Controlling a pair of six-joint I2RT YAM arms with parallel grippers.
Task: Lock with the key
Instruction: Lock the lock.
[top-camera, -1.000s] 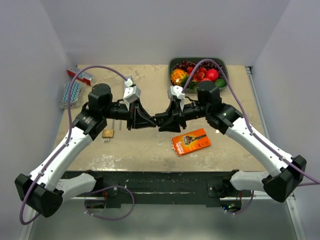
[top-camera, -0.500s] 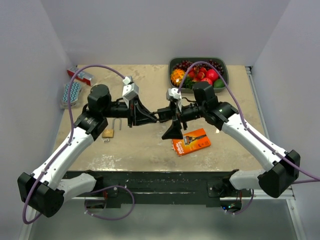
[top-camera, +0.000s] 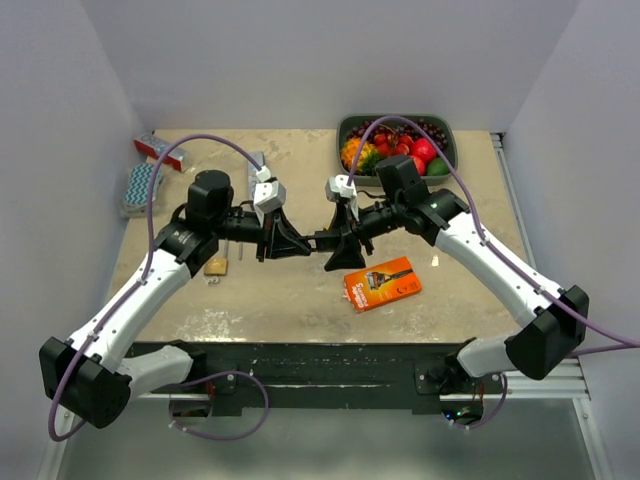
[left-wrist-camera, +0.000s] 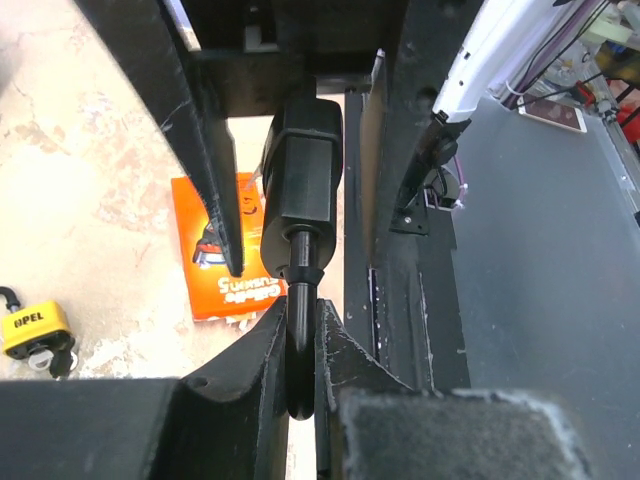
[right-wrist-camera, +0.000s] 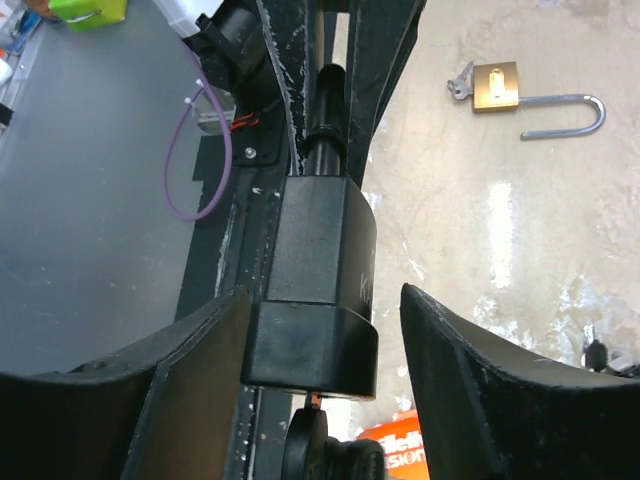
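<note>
A black padlock (top-camera: 320, 240) hangs in the air between my two grippers. My left gripper (top-camera: 300, 243) is shut on its black shackle (left-wrist-camera: 300, 345), with the body (left-wrist-camera: 302, 170) pointing away from it. My right gripper (top-camera: 338, 243) is open, its fingers (right-wrist-camera: 190, 400) standing apart on either side of the padlock body (right-wrist-camera: 315, 290) without touching it. A key with a black head (right-wrist-camera: 306, 440) sits in the keyhole at the body's end, close to the right palm. In the right wrist view the left fingers (right-wrist-camera: 285, 60) clamp the shackle.
A brass padlock (top-camera: 216, 266) with an open shackle and keys lies on the table left of the grippers, also in the right wrist view (right-wrist-camera: 497, 85). An orange razor box (top-camera: 382, 283) lies below the right gripper. A fruit bowl (top-camera: 445, 135) stands at the back. Two small packs (top-camera: 160, 150) are at back left.
My right wrist has rolled around the padlock and its jaws have spread. Both arms have shifted a little with the padlock; the left gripper keeps hold of the shackle.
</note>
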